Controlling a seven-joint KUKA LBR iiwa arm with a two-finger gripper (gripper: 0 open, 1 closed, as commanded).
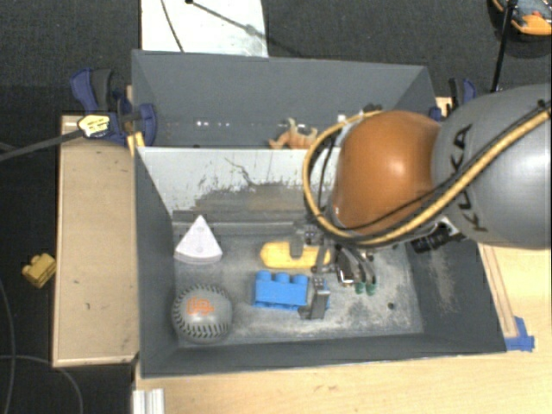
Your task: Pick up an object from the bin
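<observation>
My gripper (317,298) reaches down to the bin floor near the middle, below the arm's orange dome. Just left of it, touching or nearly so, lies a blue toy brick (278,291). Behind the brick rests a yellow rounded piece (281,254), whose right end is hidden by the gripper. Whether either thing is between the jaws is hidden. A few small green bits (368,288) lie just right of the gripper.
A white cone (198,241) stands at the left of the floor. In front of it, in the near left corner, sits a grey ball with an orange patch (203,311). A small tan figure (293,134) shows by the back wall. The arm covers the bin's right side.
</observation>
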